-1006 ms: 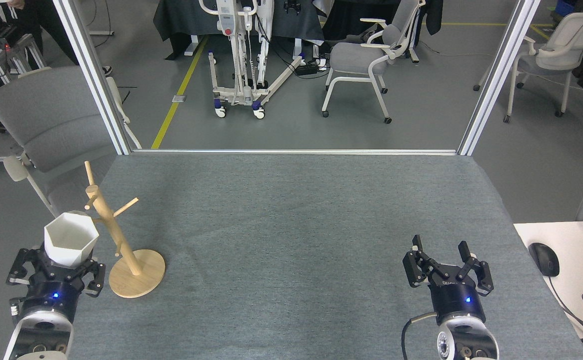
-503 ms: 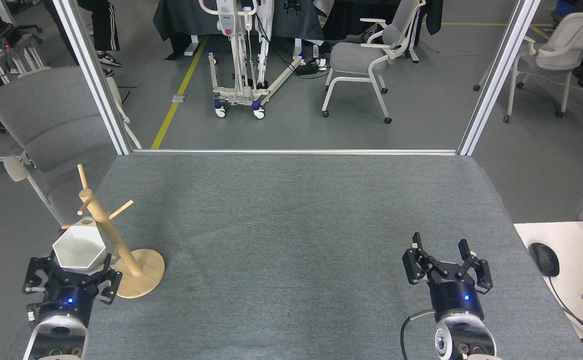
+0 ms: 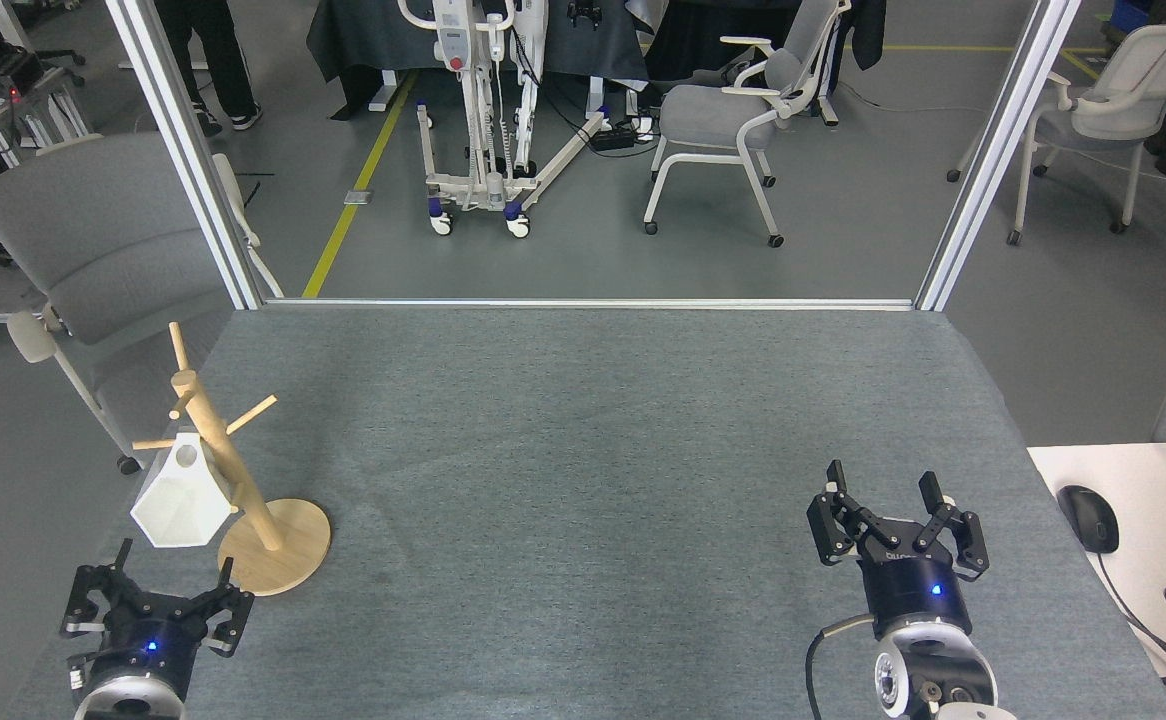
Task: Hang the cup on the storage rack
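Note:
The white faceted cup (image 3: 181,496) hangs by its handle on a left peg of the wooden storage rack (image 3: 233,478), mouth turned down and to the left. The rack stands upright on its round disc base (image 3: 283,552) near the table's left edge. My left gripper (image 3: 173,578) sits below the cup, open, with nothing between its fingers and a clear gap to the cup. My right gripper (image 3: 883,485) rests open over the right side of the table, far from the rack.
The grey felt table (image 3: 583,450) ends at a metal frame with two slanted posts (image 3: 193,160). A grey chair (image 3: 93,250) stands just left of the rack. A white desk with a mouse (image 3: 1088,518) and keyboard lies at the right.
My left gripper let go of the cup and drew back toward me. The cup now hangs tilted from the peg, and the rack swung back upright.

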You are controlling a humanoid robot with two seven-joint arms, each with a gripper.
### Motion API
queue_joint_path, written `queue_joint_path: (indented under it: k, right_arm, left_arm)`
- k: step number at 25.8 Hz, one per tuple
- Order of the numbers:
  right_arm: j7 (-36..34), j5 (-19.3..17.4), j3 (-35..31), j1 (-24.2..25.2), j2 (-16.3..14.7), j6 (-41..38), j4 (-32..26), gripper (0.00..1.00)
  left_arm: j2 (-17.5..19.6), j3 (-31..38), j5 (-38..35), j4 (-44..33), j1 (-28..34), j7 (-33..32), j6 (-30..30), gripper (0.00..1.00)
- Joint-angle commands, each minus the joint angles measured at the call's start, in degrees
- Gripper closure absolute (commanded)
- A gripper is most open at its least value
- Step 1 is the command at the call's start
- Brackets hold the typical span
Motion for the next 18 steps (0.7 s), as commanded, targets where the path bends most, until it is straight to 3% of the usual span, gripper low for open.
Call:
queue_joint_path:
  k: [1, 6, 12, 15, 18]
  right_arm:
    - [0.1, 0.0, 0.2, -1.4, 0.2, 0.0, 1.0, 0.0]
    - [0.1, 0.0, 0.3, -1.9, 0.4, 0.0, 1.6, 0.0]
    - [0.1, -0.1, 0.3, -2.8, -0.3, -0.1, 2.6, 0.0]
    - [0.2, 0.0, 0.3, -3.3, 0.1, 0.0, 2.7, 0.0]
    - [0.2, -0.1, 0.4, -2.8, -0.3, -0.1, 2.6, 0.0]
  left_arm:
    - [0.1, 0.2, 1.4, 1.8, 2.0, 1.9, -0.2, 0.02]
    - [-1.2, -1.2, 9.1, 1.0, 4.3, 4.8, -2.3, 0.02]
    - [-12.2, -5.6, 13.4, -4.8, 3.0, 5.5, -8.6, 0.02]
    - [-12.5, -14.0, 13.6, -6.6, 1.8, 5.4, -5.9, 0.02]
    - [-12.7, -22.6, 14.2, -6.0, -1.9, 5.0, 3.6, 0.02]
